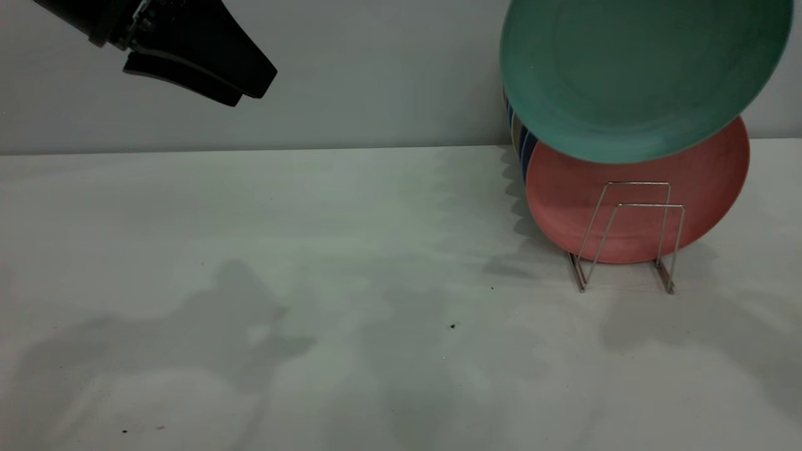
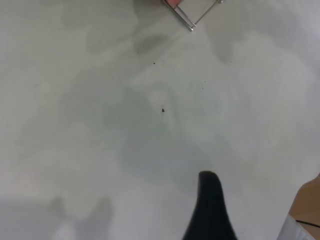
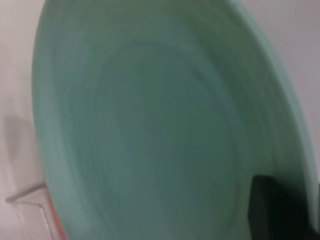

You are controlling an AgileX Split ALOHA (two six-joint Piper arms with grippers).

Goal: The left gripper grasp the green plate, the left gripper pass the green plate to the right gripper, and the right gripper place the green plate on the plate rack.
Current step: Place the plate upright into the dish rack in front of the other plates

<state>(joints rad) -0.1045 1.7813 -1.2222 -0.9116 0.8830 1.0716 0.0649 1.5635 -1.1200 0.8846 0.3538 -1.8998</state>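
A: Plate count first: one green plate (image 1: 633,75) up in the air at two o'clock of the exterior view, tilted, its lower edge overlapping the top of one salmon-pink plate (image 1: 633,213) standing on edge in the plate rack (image 1: 630,235).

B: And behind the pink one, at its ten o'clock side, thin edges of more plates (image 1: 523,147), dark blue and pale stripes. I cannot count them from those slivers.

A: Rack loops: two silver wire trapezoids show in front of the pink plate, both empty of any plate between them.

B: Grippers, two. The left gripper (image 1: 247,88) hangs high at eleven o'clock over the white table (image 1: 313,282), well apart from the plates, fingers almost wide open with nothing between them.

A: The right gripper (image 3: 277,210) only shows in its own wrist view, one dark finger lying against the green plate's face near the rim. Looks pinched on that rim, though the second finger is hidden behind the plate.

B: Table carries a few dark specks (image 1: 452,326), at six o'clock of centre.
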